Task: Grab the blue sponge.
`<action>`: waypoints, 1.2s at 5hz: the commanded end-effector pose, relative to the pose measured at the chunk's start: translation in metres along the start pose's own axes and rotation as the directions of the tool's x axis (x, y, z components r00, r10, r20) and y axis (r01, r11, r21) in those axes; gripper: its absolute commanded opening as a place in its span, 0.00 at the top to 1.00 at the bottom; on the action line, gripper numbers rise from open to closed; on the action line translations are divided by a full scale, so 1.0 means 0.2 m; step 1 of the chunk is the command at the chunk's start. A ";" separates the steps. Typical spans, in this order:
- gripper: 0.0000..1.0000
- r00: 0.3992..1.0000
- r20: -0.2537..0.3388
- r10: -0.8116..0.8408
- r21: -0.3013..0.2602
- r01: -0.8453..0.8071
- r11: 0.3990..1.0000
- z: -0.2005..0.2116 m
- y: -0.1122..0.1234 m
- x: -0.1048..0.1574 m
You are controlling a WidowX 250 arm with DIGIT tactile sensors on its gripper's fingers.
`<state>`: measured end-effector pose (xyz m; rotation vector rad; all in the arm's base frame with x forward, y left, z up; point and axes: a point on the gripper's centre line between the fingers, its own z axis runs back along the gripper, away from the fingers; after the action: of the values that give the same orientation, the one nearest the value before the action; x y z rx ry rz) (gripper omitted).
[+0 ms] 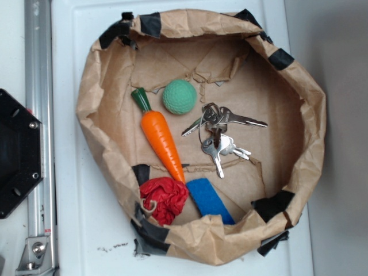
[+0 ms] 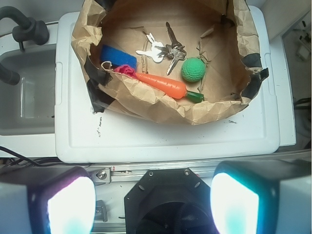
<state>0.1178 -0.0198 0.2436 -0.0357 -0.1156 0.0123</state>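
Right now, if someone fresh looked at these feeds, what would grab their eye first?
Probably the brown paper bag rolled open into a nest, with the orange toy carrot lying across its middle. The blue sponge sits against the near wall beside a red cloth bundle. A green ball and keys lie farther in.

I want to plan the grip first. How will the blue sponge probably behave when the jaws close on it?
The blue sponge looks soft and matte, so it probably squashes and does not slip. It is flat, so it should not roll. It lies against the paper bag wall beside the red cloth, so it may drag on them.
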 end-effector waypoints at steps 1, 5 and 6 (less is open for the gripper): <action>0.00 1.000 0.000 0.000 0.000 0.000 1.000 0.00 0.00 0.00; 0.00 0.903 0.016 -0.430 -0.097 0.429 0.898 -0.51 0.01 0.74; 0.00 0.867 -0.032 -0.497 -0.148 0.488 0.861 -0.64 -0.05 0.74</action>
<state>0.2792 -0.0203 0.1235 -0.1478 -0.0133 -0.4903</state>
